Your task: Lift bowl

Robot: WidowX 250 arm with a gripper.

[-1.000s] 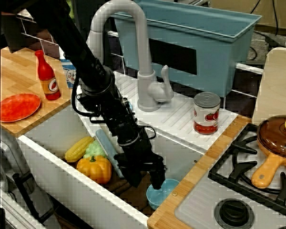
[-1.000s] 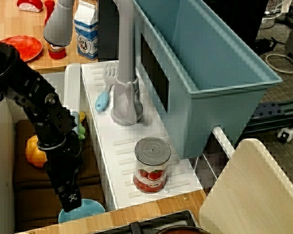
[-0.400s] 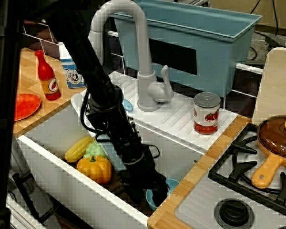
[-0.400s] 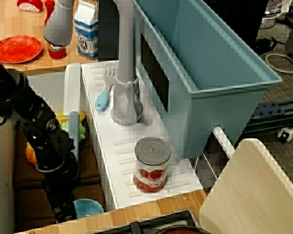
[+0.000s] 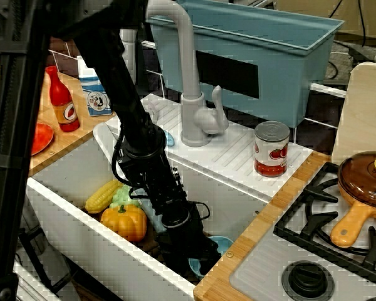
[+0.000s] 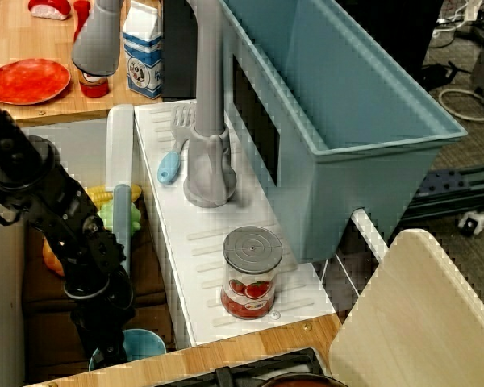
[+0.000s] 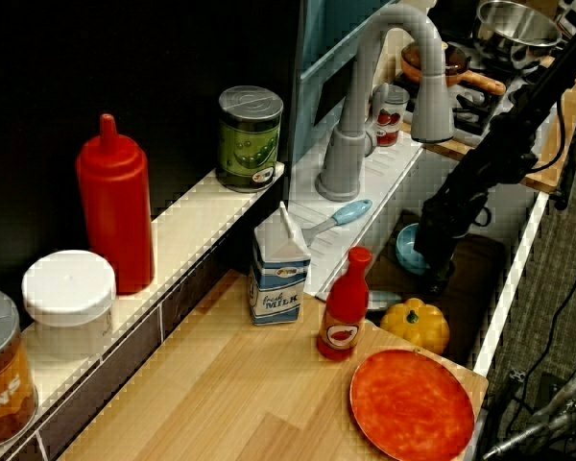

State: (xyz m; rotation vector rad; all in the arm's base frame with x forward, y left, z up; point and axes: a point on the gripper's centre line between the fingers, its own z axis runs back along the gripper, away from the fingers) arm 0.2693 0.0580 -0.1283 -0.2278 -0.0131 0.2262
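**Claw down at the bowl in the sink corner**

The light-blue bowl (image 6: 143, 346) sits on the sink floor in the corner nearest the stove, hard against the wooden worktop (image 5: 229, 278) edge. Only part of its rim shows in each view, the rest being covered by the arm.

The black claw (image 6: 107, 352) reaches down to the bowl's rim, at the side towards the toy pumpkin (image 5: 125, 221). Its fingertips are hidden behind the wrist and the sink wall; I cannot tell whether they are spread or pinching the rim. Contact with the bowl cannot be confirmed either.

The pumpkin lies further along the sink, just beside a corn cob (image 5: 103, 195) and a green item. On the draining board behind the sink stand the grey faucet (image 5: 189, 94) and a tomato can (image 5: 271, 148). A red plate (image 7: 412, 403), sauce bottle (image 7: 344, 304) and milk carton (image 7: 279, 266) are on the worktop at the sink's far end.
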